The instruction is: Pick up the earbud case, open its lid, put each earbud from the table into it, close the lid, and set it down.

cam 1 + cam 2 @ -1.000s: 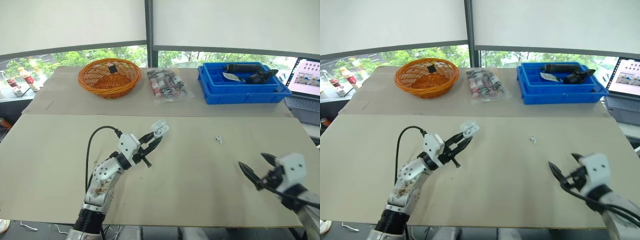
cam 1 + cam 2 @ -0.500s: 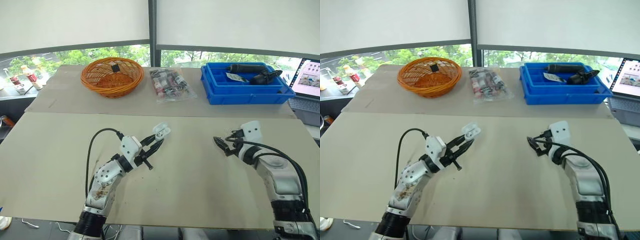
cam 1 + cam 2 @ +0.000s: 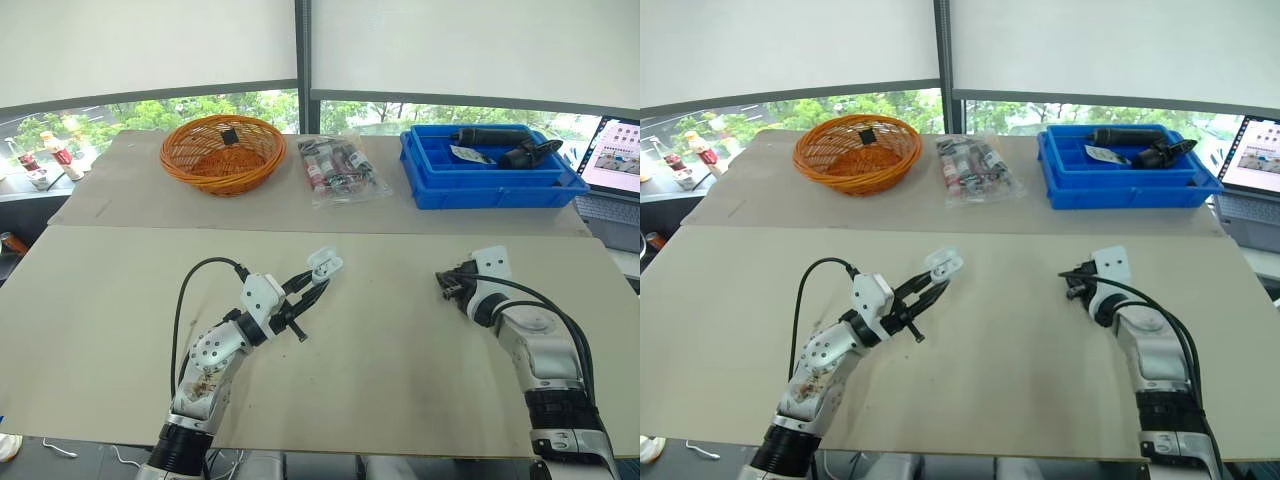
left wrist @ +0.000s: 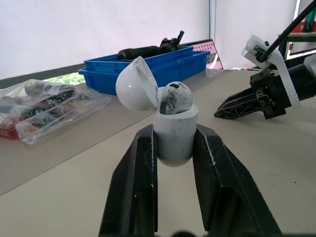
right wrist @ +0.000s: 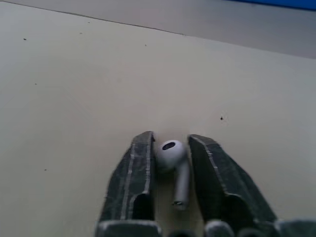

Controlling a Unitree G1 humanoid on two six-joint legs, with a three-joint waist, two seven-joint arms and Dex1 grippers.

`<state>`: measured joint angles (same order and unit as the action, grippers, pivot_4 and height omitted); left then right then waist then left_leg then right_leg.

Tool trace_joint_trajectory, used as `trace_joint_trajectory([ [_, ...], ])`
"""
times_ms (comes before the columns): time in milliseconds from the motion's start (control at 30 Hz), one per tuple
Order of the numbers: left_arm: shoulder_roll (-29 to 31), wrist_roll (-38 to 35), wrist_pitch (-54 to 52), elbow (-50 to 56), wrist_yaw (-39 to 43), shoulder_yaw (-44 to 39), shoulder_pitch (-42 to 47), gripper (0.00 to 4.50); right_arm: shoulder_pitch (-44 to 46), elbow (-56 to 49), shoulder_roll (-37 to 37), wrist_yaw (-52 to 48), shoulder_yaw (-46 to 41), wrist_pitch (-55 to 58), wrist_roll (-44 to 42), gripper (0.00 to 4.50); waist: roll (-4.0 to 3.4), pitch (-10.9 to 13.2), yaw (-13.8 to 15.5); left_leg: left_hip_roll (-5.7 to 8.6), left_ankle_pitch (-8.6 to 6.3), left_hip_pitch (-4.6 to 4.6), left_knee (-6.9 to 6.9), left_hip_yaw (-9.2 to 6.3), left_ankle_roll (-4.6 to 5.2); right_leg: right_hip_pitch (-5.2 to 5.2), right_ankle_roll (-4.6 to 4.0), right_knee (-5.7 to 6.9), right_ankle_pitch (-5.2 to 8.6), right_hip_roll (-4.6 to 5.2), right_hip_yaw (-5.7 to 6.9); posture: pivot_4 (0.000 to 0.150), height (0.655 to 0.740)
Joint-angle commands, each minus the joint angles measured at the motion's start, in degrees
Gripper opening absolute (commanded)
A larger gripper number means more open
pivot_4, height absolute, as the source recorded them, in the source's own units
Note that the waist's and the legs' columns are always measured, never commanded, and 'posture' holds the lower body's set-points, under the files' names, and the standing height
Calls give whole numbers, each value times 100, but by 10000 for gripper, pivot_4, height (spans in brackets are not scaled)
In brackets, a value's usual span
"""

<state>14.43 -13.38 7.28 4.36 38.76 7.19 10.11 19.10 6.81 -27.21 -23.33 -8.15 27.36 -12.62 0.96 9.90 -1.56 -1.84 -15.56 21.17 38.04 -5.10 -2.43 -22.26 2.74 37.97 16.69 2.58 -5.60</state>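
Note:
My left gripper [image 3: 314, 281] is shut on the white earbud case [image 4: 174, 134] and holds it upright above the middle-left of the table. The case's lid [image 4: 136, 83] is flipped open, and one earbud [image 4: 174, 98] sits inside. My right gripper [image 3: 444, 284] is low over the table's right-middle. In the right wrist view its fingers [image 5: 137, 163] are closing on the second white earbud [image 5: 169, 152], head up and stem down, right at the tabletop. The left wrist view also shows the right gripper [image 4: 226, 108], pointing toward the case.
Along the back stand an orange wicker basket [image 3: 220, 152], a clear bag of small items [image 3: 340, 170] and a blue bin [image 3: 485, 170] with black tools. A laptop [image 3: 615, 160] sits at the far right, and small bottles [image 3: 35, 160] at the far left.
My right arm came in from the front right edge to the earbud on the table and its fingers are closing on it. The left gripper and case stayed put.

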Motion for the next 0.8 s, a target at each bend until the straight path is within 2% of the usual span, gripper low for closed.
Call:
trace_joint_trajectory([
  [33, 12, -29, 31, 285, -9, 13, -16, 5036, -326, -591, 10, -125, 65, 376, -137, 3634, 0, 0, -5, 0, 0, 0, 0, 0, 0, 0, 0, 0, 0, 0, 0, 1500, 7303],
  [233, 36, -30, -17, 431, -42, 18, -104, 5036, -842, -1836, -499, -856, 265, 671, -336, 3634, 0, 0, -21, 1, 0, 1, 0, -1, 0, 0, 1, -1, 0, 1, 0, 1500, 7303],
  [333, 74, -41, -64, 608, -55, 16, -243, 5036, -1106, -2415, -1059, -1556, 338, 556, -462, 3633, -6, 3, -31, 1, 0, 2, 0, -1, 0, 0, 1, -2, 0, 0, 0, 1500, 7303],
  [533, 192, -73, -291, 1069, -103, 33, -631, 5036, -1938, -3044, -2582, -3541, 271, -897, -473, 3633, -3, 5, -39, 1, -1, 3, 0, 0, 1, 3, 3, -10, 2, 1, 1, 1500, 7303],
  [700, 280, -123, -500, 1369, -134, 32, -830, 5036, -2680, -2822, -3197, -4549, 79, -2447, -279, 3633, 1, 8, -33, 0, -1, 1, 0, 1, 1, 6, 4, -11, 2, 0, 2, 1500, 7303],
  [800, 332, -156, -594, 1509, -123, 29, -905, 5036, -3068, -2687, -3421, -4934, -26, -2818, -293, 3633, 2, 8, -15, 0, -1, 0, 0, 1, 1, 8, 4, -12, 2, 1, 1, 1500, 7303],
])
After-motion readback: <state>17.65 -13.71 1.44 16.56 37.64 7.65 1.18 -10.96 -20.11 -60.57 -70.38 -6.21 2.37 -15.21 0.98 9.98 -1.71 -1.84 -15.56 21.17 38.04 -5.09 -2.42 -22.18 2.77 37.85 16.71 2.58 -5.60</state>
